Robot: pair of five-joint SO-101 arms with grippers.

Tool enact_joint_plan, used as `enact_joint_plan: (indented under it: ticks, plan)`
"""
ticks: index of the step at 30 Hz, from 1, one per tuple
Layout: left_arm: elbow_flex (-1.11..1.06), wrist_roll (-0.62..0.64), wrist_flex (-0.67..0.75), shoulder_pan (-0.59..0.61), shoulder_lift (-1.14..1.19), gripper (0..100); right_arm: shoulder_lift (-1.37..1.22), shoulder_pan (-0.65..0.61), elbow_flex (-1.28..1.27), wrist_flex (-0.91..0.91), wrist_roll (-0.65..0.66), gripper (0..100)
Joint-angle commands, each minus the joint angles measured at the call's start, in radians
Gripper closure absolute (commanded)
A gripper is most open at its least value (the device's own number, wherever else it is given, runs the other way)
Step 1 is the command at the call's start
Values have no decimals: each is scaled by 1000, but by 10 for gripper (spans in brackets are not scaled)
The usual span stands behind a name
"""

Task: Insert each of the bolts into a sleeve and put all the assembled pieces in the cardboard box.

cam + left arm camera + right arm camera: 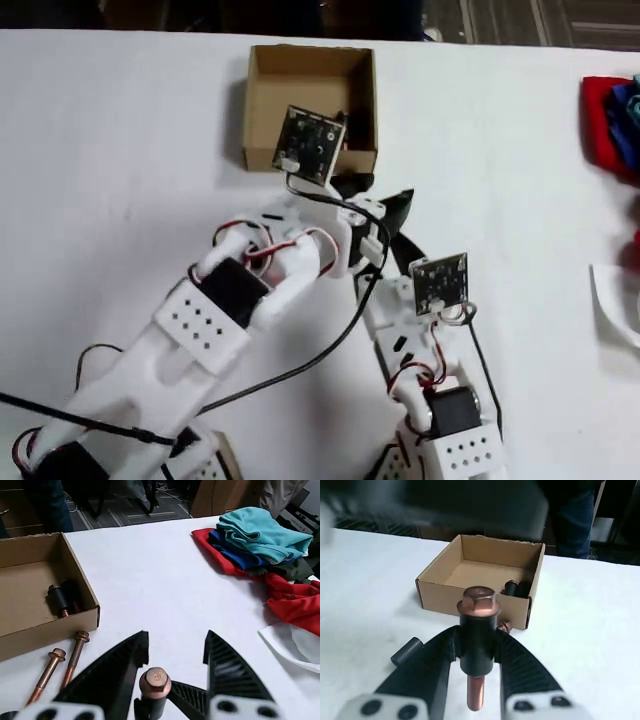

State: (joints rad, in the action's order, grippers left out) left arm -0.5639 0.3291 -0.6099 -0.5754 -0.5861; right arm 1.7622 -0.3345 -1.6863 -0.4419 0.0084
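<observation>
Right gripper (478, 642) is pinching a black sleeve (476, 655) between both jaws; the sleeve is standing upright with a copper bolt (479, 601) running through it, head on top and threaded tip sticking out below. Left gripper (176, 642) is sitting with its jaws spread wide, and that same bolt head is showing in the gap between them, touching neither jaw as far as I am seeing. Beyond the grippers the cardboard box (445, 596) is resting on the white table (160, 570), holding two assembled pieces (62, 599) against its wall. Two loose bolts (47, 674) (74, 656) are lying side by side just outside the box's front wall. A spare sleeve (406, 650) is lying on the table near the right gripper. A pile of clothes (260, 535) is sitting well apart.
</observation>
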Motion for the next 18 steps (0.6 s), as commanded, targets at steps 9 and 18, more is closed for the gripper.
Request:
enact_joint_plan:
  ticks: [9, 18]
  plan:
    - [119, -11, -150, 371, -8, 803, 15, 56, -8, -142, -5, 977]
    - [-153, -351, -267, 658, 2, 806, 8, 148, 94, -133, -100, 978]
